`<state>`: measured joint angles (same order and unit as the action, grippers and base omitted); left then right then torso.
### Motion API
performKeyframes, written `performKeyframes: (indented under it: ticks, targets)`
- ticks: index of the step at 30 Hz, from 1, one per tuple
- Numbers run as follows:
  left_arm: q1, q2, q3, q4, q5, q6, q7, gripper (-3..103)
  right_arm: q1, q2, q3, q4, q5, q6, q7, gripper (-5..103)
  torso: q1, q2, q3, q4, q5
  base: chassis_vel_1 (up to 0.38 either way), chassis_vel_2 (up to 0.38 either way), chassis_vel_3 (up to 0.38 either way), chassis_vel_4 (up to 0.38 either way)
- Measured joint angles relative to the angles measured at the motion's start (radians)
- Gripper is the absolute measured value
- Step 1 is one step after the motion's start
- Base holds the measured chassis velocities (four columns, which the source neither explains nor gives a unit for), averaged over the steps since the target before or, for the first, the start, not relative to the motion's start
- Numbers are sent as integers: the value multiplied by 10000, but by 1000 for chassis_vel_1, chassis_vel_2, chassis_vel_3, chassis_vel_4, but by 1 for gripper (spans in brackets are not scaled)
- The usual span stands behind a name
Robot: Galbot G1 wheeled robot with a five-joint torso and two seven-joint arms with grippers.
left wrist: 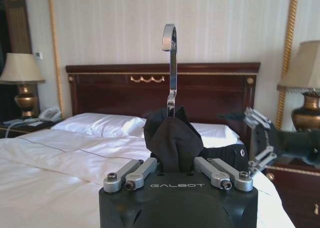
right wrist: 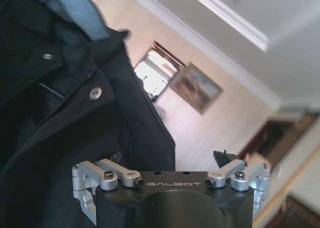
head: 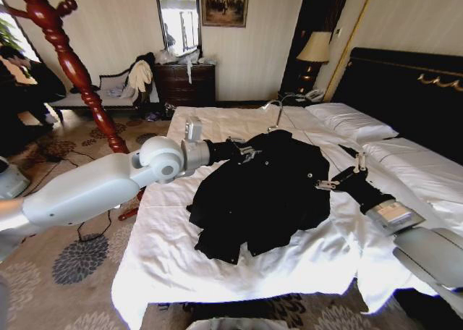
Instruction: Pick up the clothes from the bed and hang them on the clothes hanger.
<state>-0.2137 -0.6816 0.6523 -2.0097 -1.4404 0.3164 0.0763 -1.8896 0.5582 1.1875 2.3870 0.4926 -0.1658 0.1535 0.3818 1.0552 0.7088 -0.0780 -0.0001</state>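
The black long-sleeved cloth jacket (head: pixel 268 192) hangs from the left gripper above the wide white-sheeted bed (head: pixel 166 257). The left gripper (head: pixel 239 150) pinches its collar beside the hanger's thin silver wire hook (left wrist: pixel 171 63). The right gripper (head: pixel 338 179) rests at the jacket's right edge, jaws spread.

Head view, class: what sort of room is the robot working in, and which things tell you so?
Probably a hotel bedroom: a wide bed with white sheets, a tall black headboard with gold ornament, and a bedside lamp beside a telephone.
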Motion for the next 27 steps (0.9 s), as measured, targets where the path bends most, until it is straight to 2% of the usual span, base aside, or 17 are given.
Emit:
performKeyframes:
  ticks: [1,3,7,14,17,21,23,27]
  targets:
    - [165,104,-200,-44,-10,0,-19,16,12,136,-1,90,407,-151,123,100,0,0,0,0,0,0,0,0,0]
    - [264,158,-308,-66,-4,-2,-33,16,24,221,-4,130,592,-207,173,100,0,0,0,1,-1,0,0,0,0]
    - [1237,439,-1082,-174,489,-187,-318,16,116,1036,-184,210,1312,-323,302,100,0,0,0,0,0,0,0,0,0]
    - [2559,905,-1941,-386,863,-314,-416,16,109,1913,-271,164,1564,-256,281,100,0,0,0,1,-2,0,0,0,0]
    - [3578,1290,-2741,-636,948,-333,-421,16,209,2705,-441,53,1730,16,81,100,0,0,0,1,-2,0,0,0,0]
    - [4204,1640,-3142,-885,1091,-394,-452,16,217,3405,-804,-167,1392,496,-321,100,0,1,-1,1,-3,0,0,0,0]
    - [4532,1968,-3346,-1041,1248,-462,-488,16,180,3882,-1151,-367,842,913,-710,100,-1,0,-1,1,0,0,0,0,0]
    - [4680,2129,-3499,-1128,1263,-486,-579,16,187,4236,-1460,-521,158,1143,-1006,100,0,0,0,2,-1,0,0,0,0]
